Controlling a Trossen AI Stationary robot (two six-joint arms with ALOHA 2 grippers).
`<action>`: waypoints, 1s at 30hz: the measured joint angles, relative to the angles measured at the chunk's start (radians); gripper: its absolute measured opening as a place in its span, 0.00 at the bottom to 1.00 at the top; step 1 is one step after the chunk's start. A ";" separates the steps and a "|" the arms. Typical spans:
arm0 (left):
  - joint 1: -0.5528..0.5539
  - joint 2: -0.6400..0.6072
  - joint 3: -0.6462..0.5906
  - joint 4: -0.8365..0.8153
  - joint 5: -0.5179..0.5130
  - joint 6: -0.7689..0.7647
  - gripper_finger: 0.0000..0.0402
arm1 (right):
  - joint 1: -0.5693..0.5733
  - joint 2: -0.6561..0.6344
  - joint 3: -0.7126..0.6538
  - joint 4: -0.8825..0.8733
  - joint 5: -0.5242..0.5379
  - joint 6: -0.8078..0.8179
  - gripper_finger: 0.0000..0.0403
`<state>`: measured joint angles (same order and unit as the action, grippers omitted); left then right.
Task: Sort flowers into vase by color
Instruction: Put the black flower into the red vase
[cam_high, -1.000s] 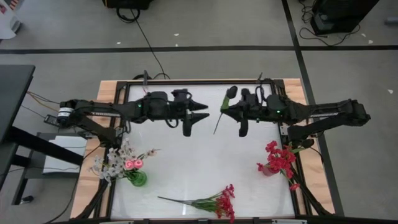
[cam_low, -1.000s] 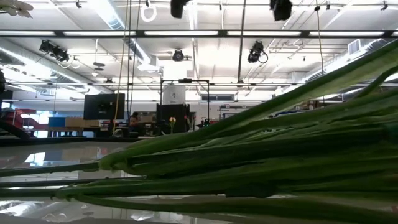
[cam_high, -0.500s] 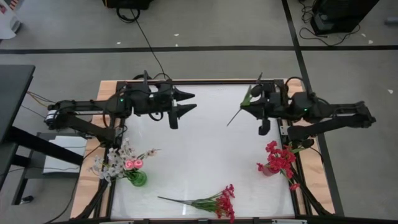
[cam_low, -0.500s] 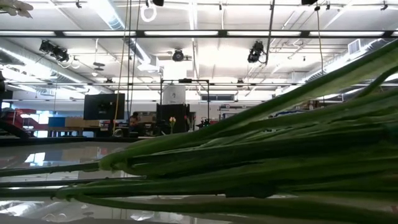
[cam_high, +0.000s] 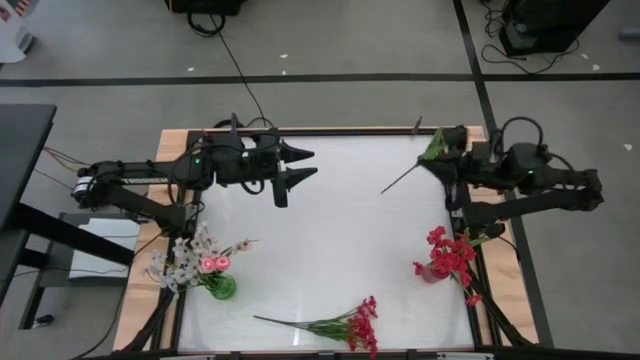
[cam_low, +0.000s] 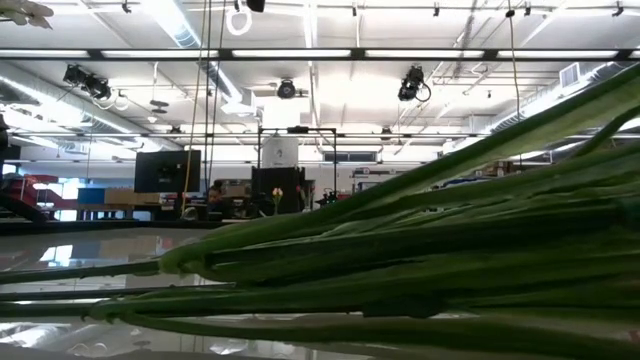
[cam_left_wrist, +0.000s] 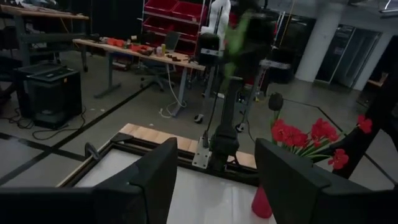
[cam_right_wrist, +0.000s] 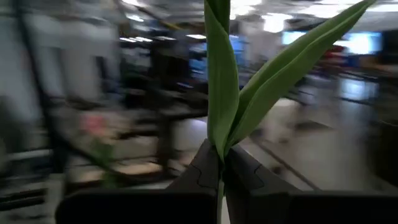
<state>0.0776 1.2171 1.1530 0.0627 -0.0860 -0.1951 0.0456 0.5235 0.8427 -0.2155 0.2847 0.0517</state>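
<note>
A: The left gripper (cam_high: 302, 165) is hanging over the far part of the table (cam_high: 320, 250), on the far side of the green vase (cam_high: 222, 288), with its two fingers spread wide and nothing between them. It is waiting there, I judge, out of the other arm's way.

B: And the green vase itself?

A: It is standing near the table's left edge, carrying the white sprigs (cam_high: 180, 258) and pink rosebuds (cam_high: 213, 264), so the pale colours are gathering in it. To its right, by the near edge, a loose red spray (cam_high: 345, 325) is lying flat, not yet sorted.

B: Farther right from that vase?

A: The pink vase (cam_high: 430, 272) is holding red blossoms (cam_high: 450, 252), which fits a red group. Beyond it toward the far right corner, the right gripper (cam_high: 444, 167) is pinching a leafy stem (cam_high: 412, 168) partway up; the right wrist view is showing the fingers closed tight under the leaves (cam_right_wrist: 239, 93). The stem is sticking out slantwise over the table, well above the surface, probably so it is clearing the vases while being carried.
</note>
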 joint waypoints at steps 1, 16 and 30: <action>0.000 0.000 0.000 0.001 0.000 0.000 0.55 | 0.000 -0.021 0.007 -0.061 0.074 0.005 0.03; 0.000 0.000 0.000 0.000 0.000 -0.002 0.55 | -0.001 -0.267 0.152 -0.869 0.021 0.179 0.03; 0.000 0.000 0.000 0.000 0.000 -0.002 0.55 | 0.006 -0.424 0.075 -0.714 -0.505 0.274 0.03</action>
<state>0.0776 1.2171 1.1530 0.0631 -0.0860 -0.1974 0.0517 0.0997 0.9178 -0.9292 -0.2200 0.3256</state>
